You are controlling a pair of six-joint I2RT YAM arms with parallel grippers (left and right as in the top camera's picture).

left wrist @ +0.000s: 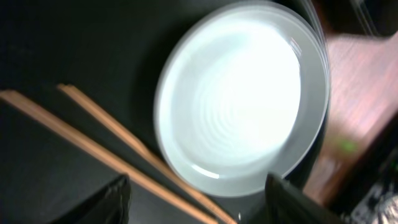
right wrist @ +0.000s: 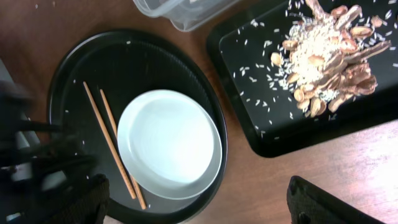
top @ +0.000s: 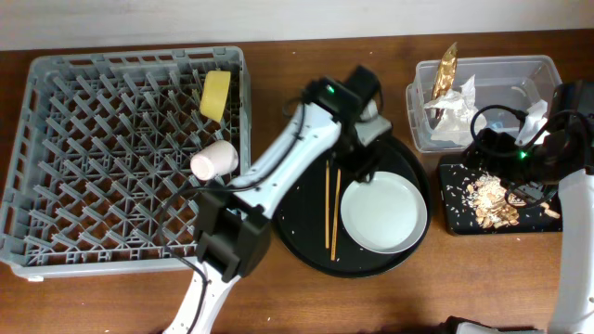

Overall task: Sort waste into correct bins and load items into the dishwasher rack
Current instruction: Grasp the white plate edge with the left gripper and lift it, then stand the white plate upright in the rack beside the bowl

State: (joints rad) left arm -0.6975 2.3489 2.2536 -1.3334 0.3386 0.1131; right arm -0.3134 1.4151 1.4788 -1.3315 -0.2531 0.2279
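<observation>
So the yellow bowl (top: pixel 215 95) and pink cup (top: pixel 213 160) are sitting in the rack (top: pixel 74 186), plate (top: pixel 383 213) and chopsticks (top: pixel 330 206) are lying on the round tray (top: pixel 302 237), left arm (top: pixel 288 153) is hanging over it, and scraps (top: pixel 490 199) are sitting on the flat tray (top: pixel 459 218).

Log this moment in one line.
left gripper open by pale round plate | right gripper open | wooden chopsticks beside plate | yellow bowl in grey plastic rack
</observation>
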